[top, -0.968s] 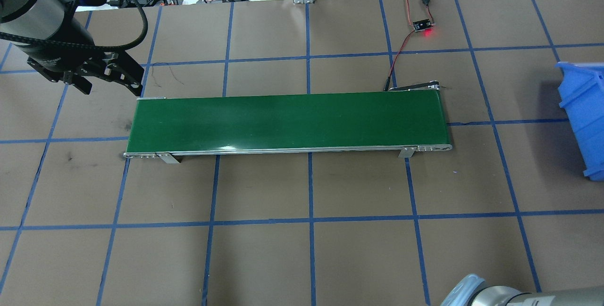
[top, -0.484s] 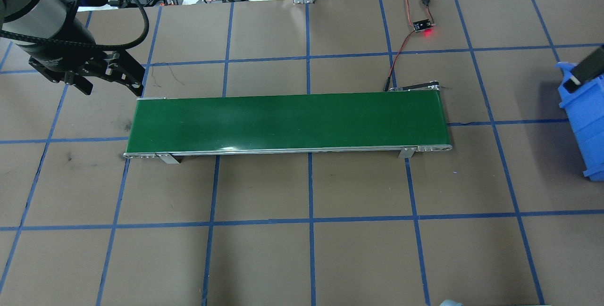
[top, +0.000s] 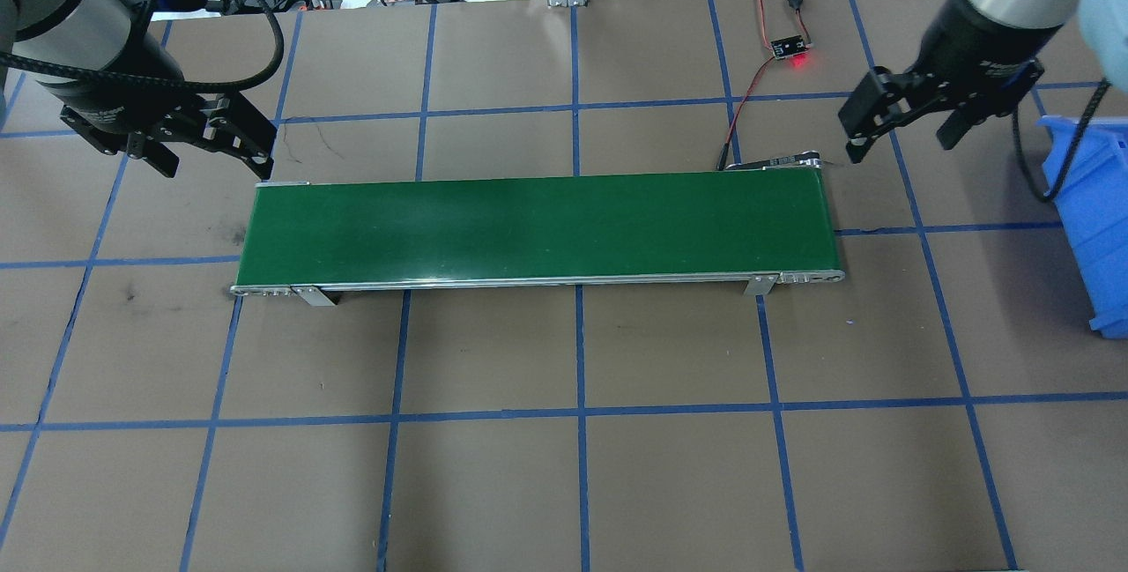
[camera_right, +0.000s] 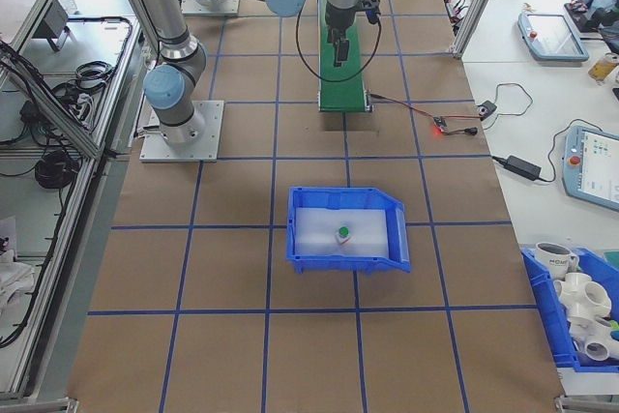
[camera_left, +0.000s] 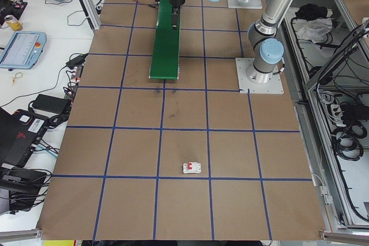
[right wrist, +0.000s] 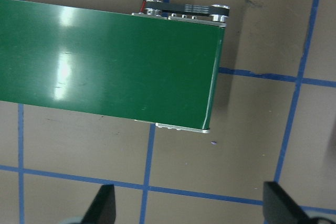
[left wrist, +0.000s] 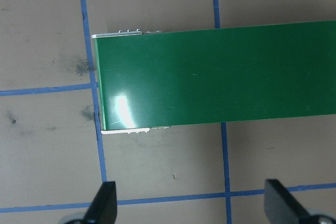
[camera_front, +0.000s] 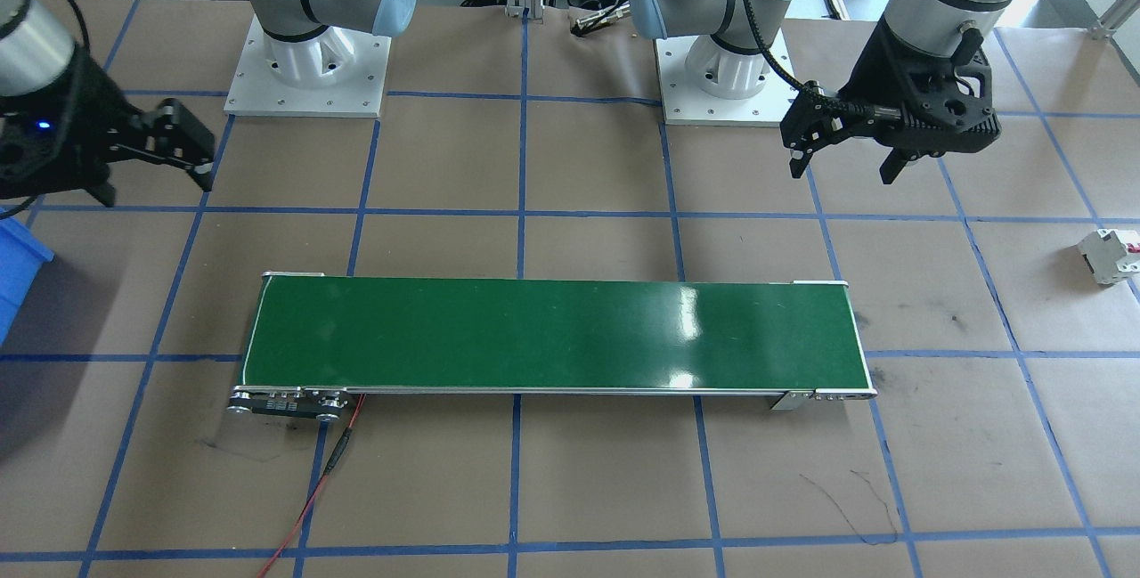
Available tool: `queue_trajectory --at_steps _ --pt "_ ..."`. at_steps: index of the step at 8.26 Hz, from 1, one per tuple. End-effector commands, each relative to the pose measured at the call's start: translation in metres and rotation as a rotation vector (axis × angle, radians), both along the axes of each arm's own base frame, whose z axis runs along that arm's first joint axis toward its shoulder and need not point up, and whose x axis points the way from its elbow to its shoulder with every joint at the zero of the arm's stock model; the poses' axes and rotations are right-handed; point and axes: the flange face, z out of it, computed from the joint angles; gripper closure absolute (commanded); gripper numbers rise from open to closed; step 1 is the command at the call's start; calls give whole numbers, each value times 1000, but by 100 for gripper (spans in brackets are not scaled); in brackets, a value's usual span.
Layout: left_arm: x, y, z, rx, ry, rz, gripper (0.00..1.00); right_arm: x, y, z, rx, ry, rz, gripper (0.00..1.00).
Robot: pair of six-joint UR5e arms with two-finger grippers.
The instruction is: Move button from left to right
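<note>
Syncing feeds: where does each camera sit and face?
Front-facing: across the table, facing both bases; open left pincer on its right.
Overhead: behind the robot, looking down; open right pincer on its right.
Exterior left: left table end; arms far, breaker near.
Exterior right: right table end; arms far, button in bin near.
Left wrist: down past fingertips onto belt's end.
Right wrist: same, other end.
All share the green belt.

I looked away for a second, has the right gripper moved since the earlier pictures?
Yes. The right gripper has come into the overhead view, open and now hanging just beyond the green belt's right end, beside the blue bin.
</note>
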Motion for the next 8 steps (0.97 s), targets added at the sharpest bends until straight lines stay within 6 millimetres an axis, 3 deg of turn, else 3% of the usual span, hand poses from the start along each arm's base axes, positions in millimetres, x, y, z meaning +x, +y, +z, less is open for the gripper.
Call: queue_trajectory --at_steps 1,8 --pt "-2 0 0 0 0 -1 0 58 6 -6 9 13 -48 0" --pt "-2 3 -1 2 -2 -4 0 54 4 -3 -1 51 -45 0"
